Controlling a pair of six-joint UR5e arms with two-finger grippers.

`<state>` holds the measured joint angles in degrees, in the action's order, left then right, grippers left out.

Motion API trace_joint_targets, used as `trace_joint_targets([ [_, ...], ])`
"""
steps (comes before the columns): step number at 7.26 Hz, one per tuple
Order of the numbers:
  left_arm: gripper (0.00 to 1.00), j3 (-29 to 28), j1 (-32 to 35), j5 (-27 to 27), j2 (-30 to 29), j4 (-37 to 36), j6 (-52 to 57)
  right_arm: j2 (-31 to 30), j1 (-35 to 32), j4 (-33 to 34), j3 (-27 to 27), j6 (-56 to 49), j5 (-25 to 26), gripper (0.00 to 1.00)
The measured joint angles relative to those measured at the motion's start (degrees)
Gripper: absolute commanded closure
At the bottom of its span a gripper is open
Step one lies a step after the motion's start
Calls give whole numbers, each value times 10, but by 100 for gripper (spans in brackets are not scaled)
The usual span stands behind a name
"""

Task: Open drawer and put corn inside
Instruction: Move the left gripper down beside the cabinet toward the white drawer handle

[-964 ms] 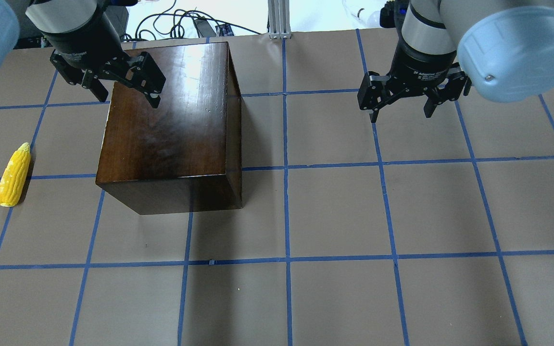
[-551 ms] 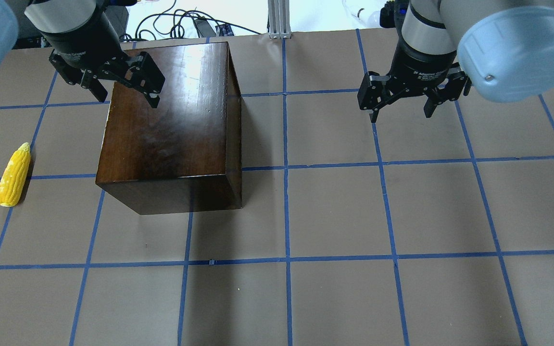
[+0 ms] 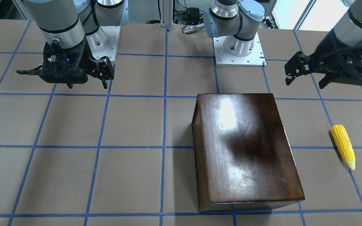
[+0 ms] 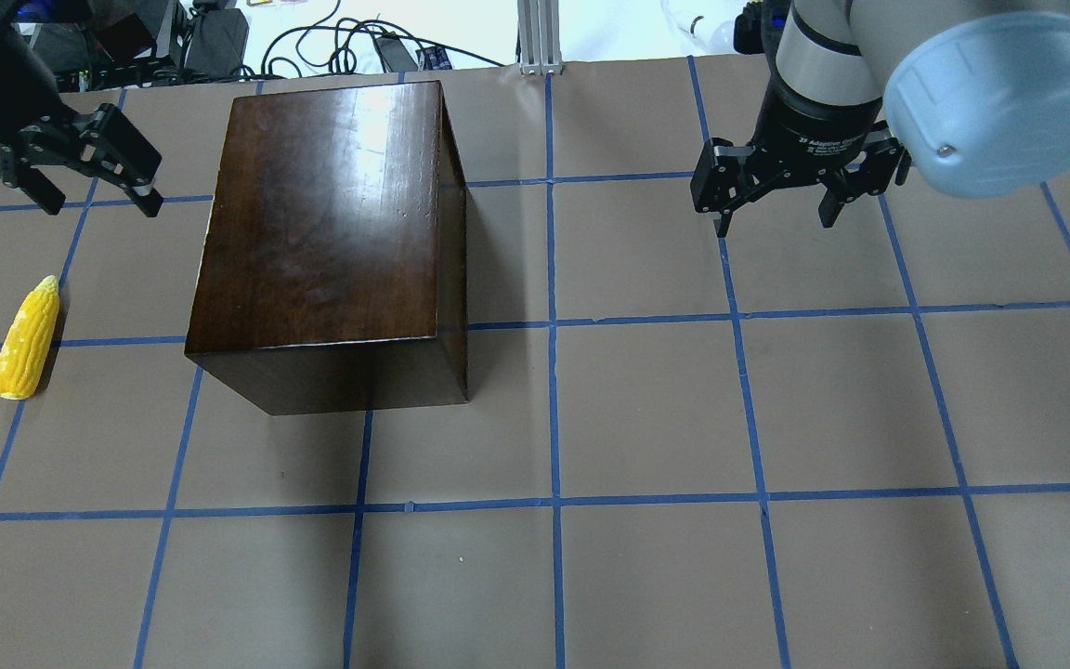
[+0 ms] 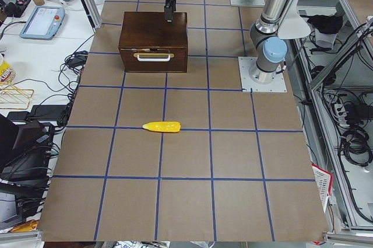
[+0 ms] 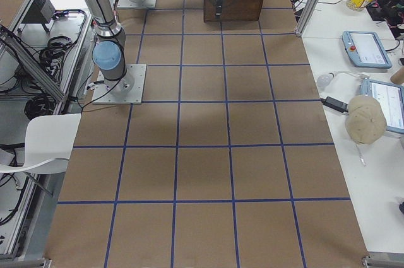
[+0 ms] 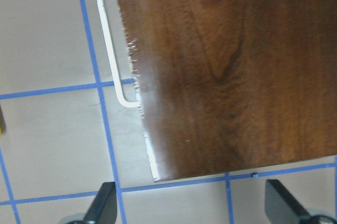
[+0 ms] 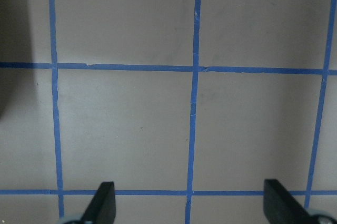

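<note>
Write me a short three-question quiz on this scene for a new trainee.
1. True or false: the drawer of the box is already pulled out.
2. Where is the corn? A) on top of the box. B) on the table, apart from the box. C) inside the drawer.
3. Fill in: the gripper nearer the corn is the ____ gripper.

Key:
1. False. The drawer front sits flush with the box, and only its handle sticks out.
2. B.
3. Left. The left gripper hangs open over the table on the corn's side of the box.
</note>
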<state>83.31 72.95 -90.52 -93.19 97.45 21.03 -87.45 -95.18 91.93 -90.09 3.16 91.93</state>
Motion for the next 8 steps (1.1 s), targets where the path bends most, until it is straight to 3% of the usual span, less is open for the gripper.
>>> trace_joint_targets([
  [3,0,4,-62,2,-57,-33,29,0,0,0,0,0,0,0],
  [8,0,4,-68,27,-152,-100,67,0,0,0,0,0,0,0],
])
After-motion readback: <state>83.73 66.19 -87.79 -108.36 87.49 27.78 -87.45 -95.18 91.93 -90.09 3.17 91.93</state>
